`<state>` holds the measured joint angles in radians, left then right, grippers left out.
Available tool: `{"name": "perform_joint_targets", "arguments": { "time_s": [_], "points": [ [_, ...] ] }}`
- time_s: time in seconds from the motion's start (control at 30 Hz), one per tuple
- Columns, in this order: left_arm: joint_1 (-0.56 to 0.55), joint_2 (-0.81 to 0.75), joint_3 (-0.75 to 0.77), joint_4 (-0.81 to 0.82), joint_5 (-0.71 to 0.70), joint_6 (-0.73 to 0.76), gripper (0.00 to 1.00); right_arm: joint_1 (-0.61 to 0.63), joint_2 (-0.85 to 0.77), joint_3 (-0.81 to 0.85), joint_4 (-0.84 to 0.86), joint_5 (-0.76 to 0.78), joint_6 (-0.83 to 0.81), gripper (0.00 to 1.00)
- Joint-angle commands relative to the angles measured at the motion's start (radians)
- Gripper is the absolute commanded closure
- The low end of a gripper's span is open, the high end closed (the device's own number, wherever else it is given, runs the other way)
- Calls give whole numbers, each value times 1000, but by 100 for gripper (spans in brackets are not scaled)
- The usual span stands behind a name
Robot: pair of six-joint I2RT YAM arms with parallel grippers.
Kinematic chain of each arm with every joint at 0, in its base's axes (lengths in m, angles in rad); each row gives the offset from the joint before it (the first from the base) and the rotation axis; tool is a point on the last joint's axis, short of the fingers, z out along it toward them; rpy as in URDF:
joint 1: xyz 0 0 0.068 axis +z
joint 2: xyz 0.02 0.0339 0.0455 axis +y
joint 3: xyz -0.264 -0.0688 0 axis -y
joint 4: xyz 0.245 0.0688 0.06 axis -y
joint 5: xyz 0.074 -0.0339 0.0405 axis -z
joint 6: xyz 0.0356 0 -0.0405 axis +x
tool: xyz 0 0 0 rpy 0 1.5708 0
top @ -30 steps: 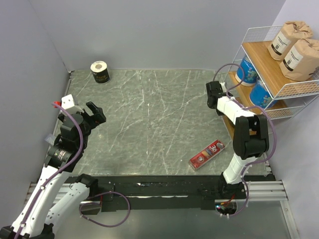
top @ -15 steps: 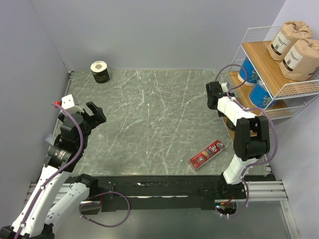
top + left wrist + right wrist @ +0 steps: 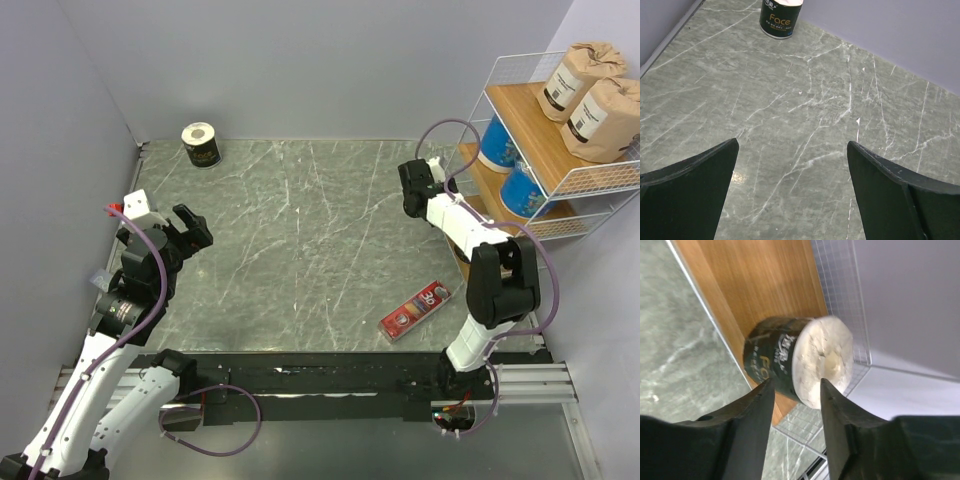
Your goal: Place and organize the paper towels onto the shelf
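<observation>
The shelf [image 3: 515, 110] stands at the right edge. Two brown paper bags [image 3: 585, 95] sit on its top tier and two blue rolls [image 3: 510, 168] on the middle tier. In the right wrist view a black roll with a white top [image 3: 790, 362] rests on a wooden tier [image 3: 760, 280], just beyond my right gripper [image 3: 796, 385], which is open and empty. In the top view the right gripper [image 3: 412, 190] is left of the shelf. Another black roll [image 3: 201, 144] stands at the table's far left corner and shows in the left wrist view [image 3: 781, 17]. My left gripper [image 3: 190, 228] is open, empty and far from it.
A flat red box [image 3: 415, 310] lies on the table near the right arm's base. Grey walls close the left and back sides. The shelf's white wire frame [image 3: 840, 285] rises behind the wooden tier.
My right gripper has risen a little, leaving the black roll on the tier. The left arm has not moved.
</observation>
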<state>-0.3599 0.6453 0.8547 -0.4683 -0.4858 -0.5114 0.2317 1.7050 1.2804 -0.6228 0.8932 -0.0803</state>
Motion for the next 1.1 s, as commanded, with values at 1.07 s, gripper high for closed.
{"name": "perform_joint_targets", "arguments": {
  "time_s": [1.07],
  "points": [
    [-7, 20, -2, 36, -13, 14, 4, -163, 140, -75, 153, -27, -88, 64]
  ]
}}
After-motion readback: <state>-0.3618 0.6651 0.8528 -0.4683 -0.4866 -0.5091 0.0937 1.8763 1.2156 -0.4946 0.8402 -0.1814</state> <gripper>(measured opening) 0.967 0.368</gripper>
